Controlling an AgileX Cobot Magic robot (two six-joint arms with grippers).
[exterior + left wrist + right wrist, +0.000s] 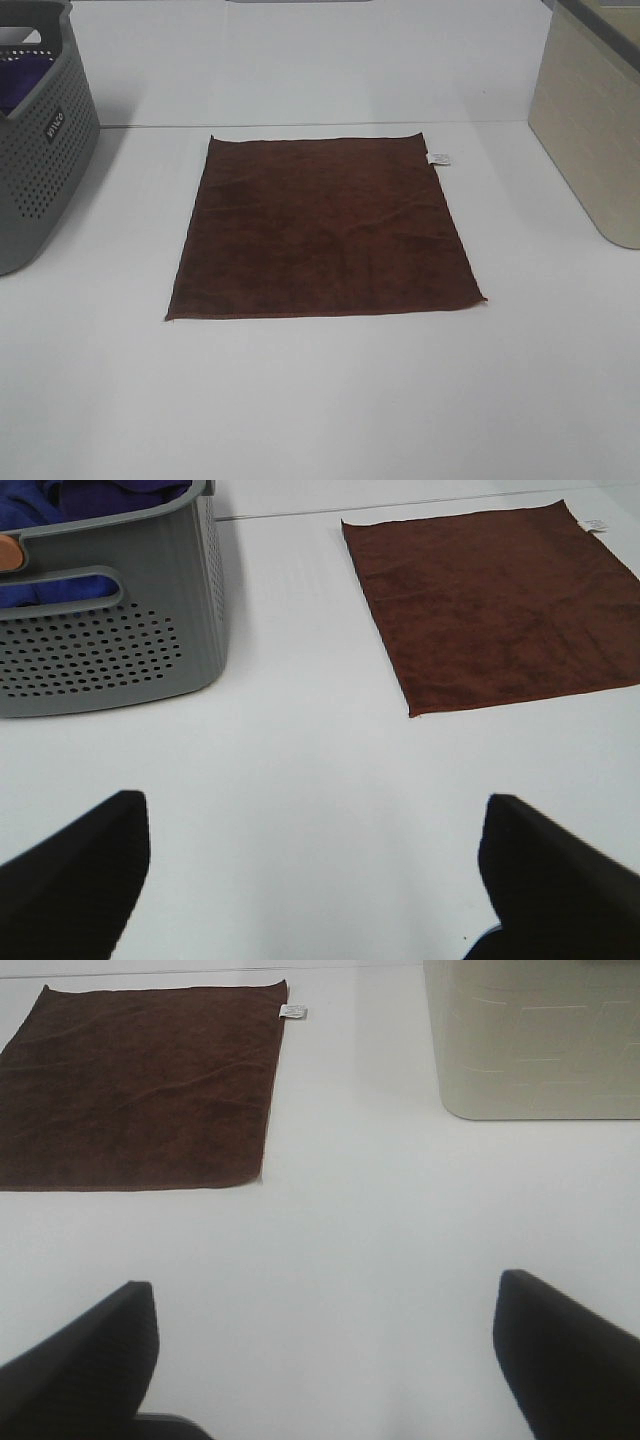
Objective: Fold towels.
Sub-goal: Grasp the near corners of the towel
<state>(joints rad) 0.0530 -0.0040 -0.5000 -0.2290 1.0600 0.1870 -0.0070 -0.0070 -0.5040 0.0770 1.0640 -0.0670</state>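
Observation:
A dark reddish-brown towel (320, 232) lies flat and unfolded in the middle of the white table, with a small white tag (439, 158) at its far right corner. It also shows in the left wrist view (495, 605) and the right wrist view (140, 1085). My left gripper (315, 880) is open and empty, over bare table well short of the towel's near left corner. My right gripper (325, 1360) is open and empty, over bare table short of the towel's near right corner. Neither arm shows in the exterior high view.
A grey perforated basket (40, 150) holding purple cloth (90, 500) stands at the far left. A beige bin (595, 130) stands at the far right, also in the right wrist view (535, 1040). The white table (320, 400) extends in front of the towel.

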